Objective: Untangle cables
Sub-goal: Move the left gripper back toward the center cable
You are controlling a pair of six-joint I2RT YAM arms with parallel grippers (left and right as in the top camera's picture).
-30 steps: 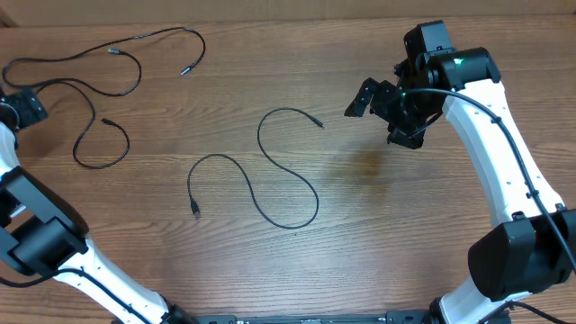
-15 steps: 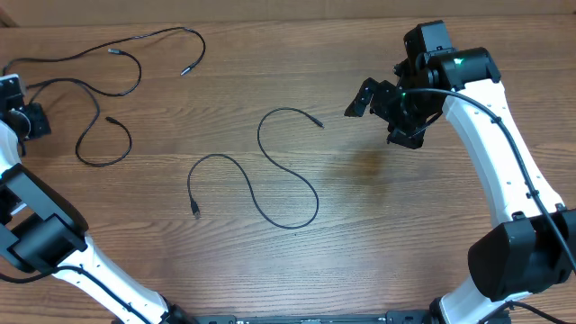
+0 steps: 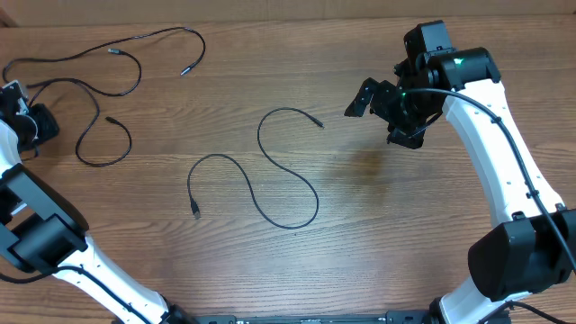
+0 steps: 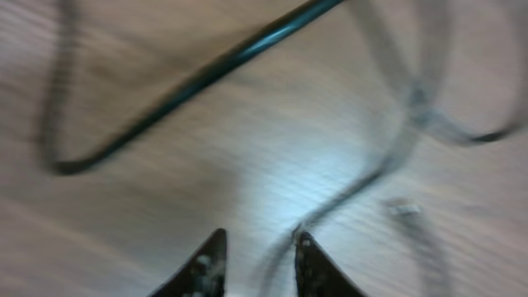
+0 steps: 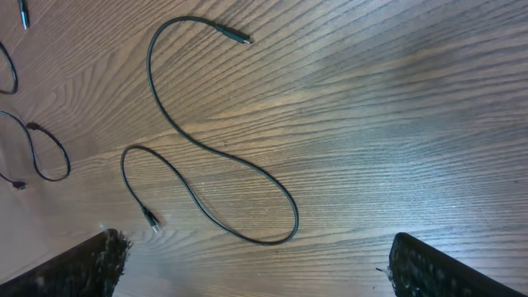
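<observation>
Several thin black cables lie on the wooden table. One S-shaped cable [image 3: 270, 166] sits in the middle, also seen in the right wrist view [image 5: 216, 153]. A long cable [image 3: 90, 56] and a looped one [image 3: 99, 153] lie at the far left. My left gripper [image 3: 34, 121] hovers at the left edge beside that loop. In its blurred wrist view, the left gripper [image 4: 258, 247] has jaws a little apart, and a smeared cable [image 4: 363, 177] runs down between the tips; a sharper strand [image 4: 206, 73] crosses above. My right gripper [image 3: 382, 115] hangs wide open above bare wood, nothing in it [image 5: 264, 272].
The wooden table [image 3: 405, 225] fills the view. Its far edge runs along the top. The white right arm [image 3: 504, 162] reaches in from the front right, and the left arm's base links [image 3: 40, 243] sit at the front left.
My left gripper has shifted a little toward the front along the left edge, and the looped cable beside it has moved slightly. The right arm and the middle cable stay still.
</observation>
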